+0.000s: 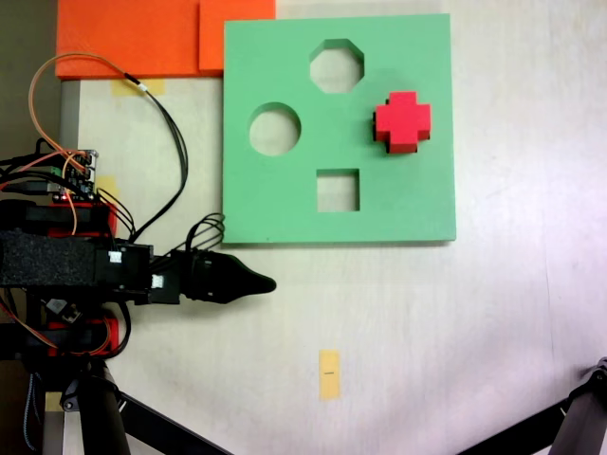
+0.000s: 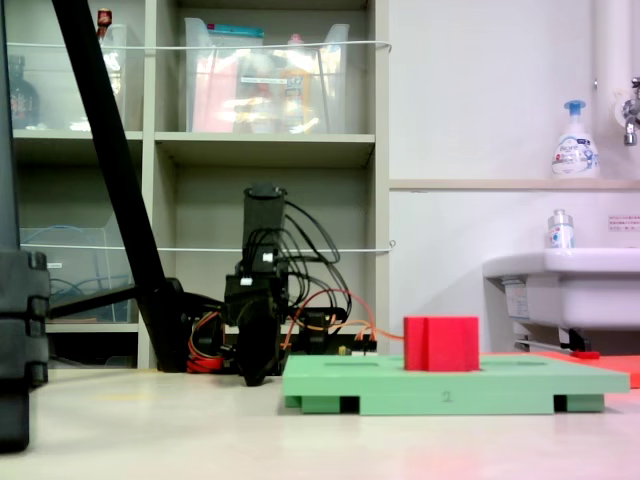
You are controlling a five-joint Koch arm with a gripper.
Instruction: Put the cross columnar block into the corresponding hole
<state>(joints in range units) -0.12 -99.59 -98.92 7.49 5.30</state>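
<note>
View from above
Green board: a flat square of soft green foam (image 1: pixel 417 204) in the upper middle of the frame, with shaped holes cut through it.
Holes: an eight-sided hole (image 1: pixel 337 65) at the top, a round hole (image 1: pixel 275 129) on the left, a square hole (image 1: pixel 338 190) lower down.
Red block: the cross columnar block (image 1: pixel 403 121) is bright red foam shaped like a plus sign. It sits on the right part of the board, in the plus-shaped hole, which it covers from sight.
Claw: the black gripper (image 1: pixel 268 282) is a smooth pointed tip at the middle left, just below the board's lower left corner, well apart from the block. Only one tip shows, so I cannot tell if it is open or closed.
Orange sheets: flat orange foam (image 1: pixel 133 38) at the upper left.
Tape: a small yellow strip (image 1: pixel 329 373) on the pale table, lower middle.

View from the side
Green board: a low thick slab (image 2: pixel 450 385) at the lower right.
Red block: it (image 2: pixel 441 343) stands straight up, poking above the board top.
Claw: dark and narrow (image 2: pixel 256 375), pointing down left of the board; its state is unclear.
Shelves: pale shelves (image 2: pixel 270 150) behind, holding clear plastic boxes.
Sink: a white basin (image 2: pixel 565 285) at the right.
</note>
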